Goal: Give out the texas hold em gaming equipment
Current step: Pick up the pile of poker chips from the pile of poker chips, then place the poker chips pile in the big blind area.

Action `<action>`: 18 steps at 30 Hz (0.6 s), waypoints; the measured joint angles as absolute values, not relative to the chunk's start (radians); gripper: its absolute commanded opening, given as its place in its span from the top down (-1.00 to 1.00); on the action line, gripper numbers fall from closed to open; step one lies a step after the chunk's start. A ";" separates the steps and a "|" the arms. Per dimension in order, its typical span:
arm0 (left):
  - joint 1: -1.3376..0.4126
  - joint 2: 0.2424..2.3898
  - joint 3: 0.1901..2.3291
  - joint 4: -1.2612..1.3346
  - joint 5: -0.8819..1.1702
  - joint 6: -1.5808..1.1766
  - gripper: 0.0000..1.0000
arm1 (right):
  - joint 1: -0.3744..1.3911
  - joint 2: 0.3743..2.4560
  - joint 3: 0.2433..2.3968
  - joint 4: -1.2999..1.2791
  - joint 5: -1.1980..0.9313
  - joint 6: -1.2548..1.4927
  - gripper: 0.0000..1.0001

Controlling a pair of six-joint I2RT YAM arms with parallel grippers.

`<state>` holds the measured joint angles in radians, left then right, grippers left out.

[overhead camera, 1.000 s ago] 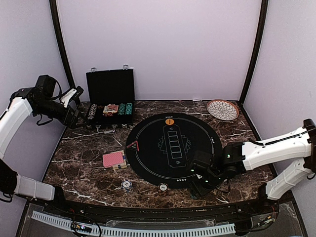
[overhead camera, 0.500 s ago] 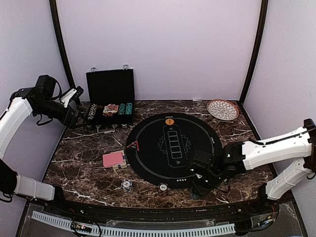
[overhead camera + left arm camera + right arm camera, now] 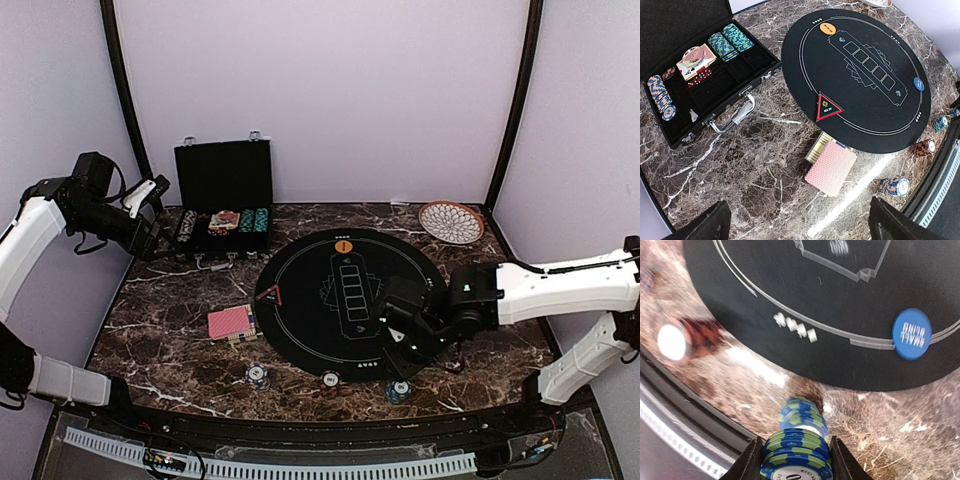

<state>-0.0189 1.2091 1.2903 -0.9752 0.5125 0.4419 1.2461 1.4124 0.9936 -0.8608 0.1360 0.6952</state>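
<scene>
The right gripper [image 3: 796, 445] is pinching a short pile of blue-and-green chips [image 3: 797, 457]. One finger [image 3: 750, 465] is pressing on each side, at the bottom middle of the right wrist view. Only the finger ends are showing, because the bottom edge is cutting off the rest. In the top view these chips are showing just below the gripper.

Just above them, a second stack [image 3: 802, 414] of the same colours is sitting on the table [image 3: 880, 405]. It is blurry, so I cannot tell if the two piles are touching. A red stack [image 3: 697, 336] at the left is looking smeared. A blue disc [image 3: 911, 334] is lying on the black mat [image 3: 790, 280] at the right.

The left gripper [image 3: 800, 202] is hanging with its fingers wide apart and nothing in it. Only two dark corners are peeking in at the bottom of its view. The cards [image 3: 831, 166] are lying at the lower middle, just off the mat. The open case [image 3: 715, 107] is filling the upper left, with its lid cut off.
</scene>
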 measured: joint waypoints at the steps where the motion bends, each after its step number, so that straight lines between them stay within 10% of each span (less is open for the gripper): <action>1: -0.020 1.209 1.290 -0.975 0.513 0.442 -0.98 | 1.239 1.416 1.020 -0.867 0.139 0.687 0.89; 18: -0.023 1.205 1.290 -0.981 0.509 0.442 -0.98 | 0.749 1.943 1.639 -0.751 0.226 0.387 0.95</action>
